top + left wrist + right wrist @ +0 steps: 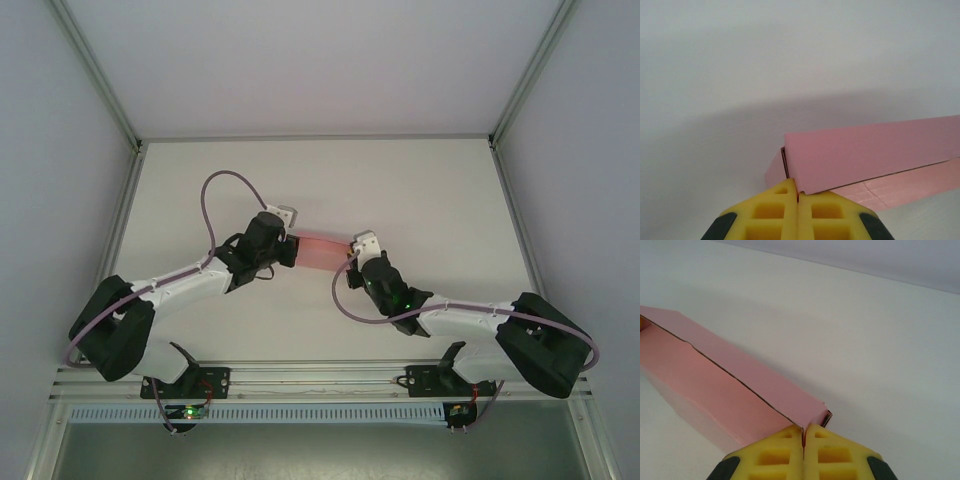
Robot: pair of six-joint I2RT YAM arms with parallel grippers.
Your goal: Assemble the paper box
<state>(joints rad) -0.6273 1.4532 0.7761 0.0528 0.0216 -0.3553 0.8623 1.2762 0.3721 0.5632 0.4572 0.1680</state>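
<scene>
Box [320, 252] lies strung between my two grippers over the middle of the table [400, 190], its long axis running left to right from one set of fingers to the other. My left gripper [798, 192] is pressed together on a thin card edge at the left end, and my right gripper [803, 429] pinches the corner at the right end the same way, so neither arm is nearer: each has its own end. Any fold or tuck, I judge, must work along that axis. Folded into a long shallow tube, the box shows nothing inside from my wrists; whether it rests on the table I cannot tell.
</scene>
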